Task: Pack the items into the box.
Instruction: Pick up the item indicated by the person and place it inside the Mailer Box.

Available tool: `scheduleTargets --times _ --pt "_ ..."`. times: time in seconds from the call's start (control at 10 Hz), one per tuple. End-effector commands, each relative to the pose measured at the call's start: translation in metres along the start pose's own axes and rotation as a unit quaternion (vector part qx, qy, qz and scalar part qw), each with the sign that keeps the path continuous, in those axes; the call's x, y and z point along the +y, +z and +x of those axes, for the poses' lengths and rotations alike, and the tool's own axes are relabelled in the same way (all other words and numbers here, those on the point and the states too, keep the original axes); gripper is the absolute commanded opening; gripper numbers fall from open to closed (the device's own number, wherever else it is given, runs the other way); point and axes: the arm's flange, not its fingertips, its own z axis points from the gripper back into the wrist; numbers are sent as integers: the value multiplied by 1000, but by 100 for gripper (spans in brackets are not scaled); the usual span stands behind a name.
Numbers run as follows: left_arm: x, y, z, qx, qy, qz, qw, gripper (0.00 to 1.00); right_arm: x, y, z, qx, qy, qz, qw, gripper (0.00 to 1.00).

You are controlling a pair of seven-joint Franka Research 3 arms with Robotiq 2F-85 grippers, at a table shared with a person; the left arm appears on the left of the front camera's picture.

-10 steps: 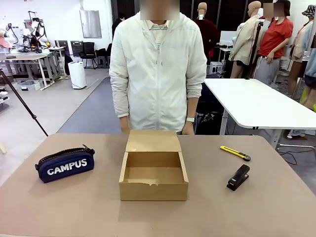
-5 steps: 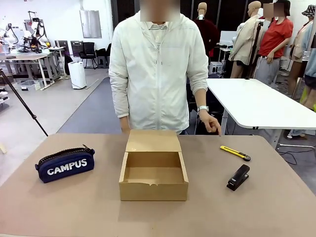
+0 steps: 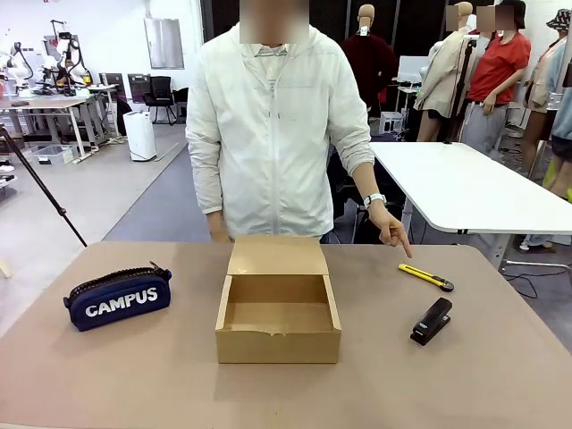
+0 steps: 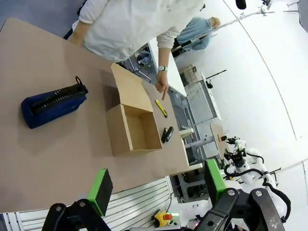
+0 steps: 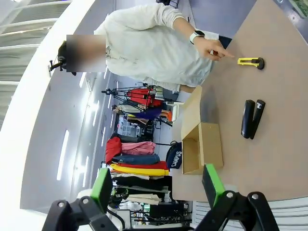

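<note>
A: Where's the utility knife (image 3: 426, 277) pointing?
B: Right of frame on the counter (image 3: 134, 375); long axis slants, black tip lower right, above the stapler (image 3: 431, 321).
A: Jaws?
B: Both pairs apart, empty.

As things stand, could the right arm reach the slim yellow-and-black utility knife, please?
Probably yes: the utility knife lies flat on the bare table, on that arm's side, nothing covering it. The person's hand, though, points close beside one end.
</note>
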Motion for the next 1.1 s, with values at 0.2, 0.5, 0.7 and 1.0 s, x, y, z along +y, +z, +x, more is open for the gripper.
scheduleTargets --times 0.2,0.5,0.7,1.0 --pt "-1 0 3 -1 -10 -11 1000 100 9 -24 19 47 4 -19 999 100" --pt "-1 0 3 -1 -10 -11 1000 100 50 -141 93 140 73 -233 960 100" --pt "-1 0 3 -1 -10 -11 1000 100 49 -214 102 141 154 -381 901 100" --pt "-1 0 3 -1 -10 -11 1000 100 54 -221 77 164 201 -326 909 100"
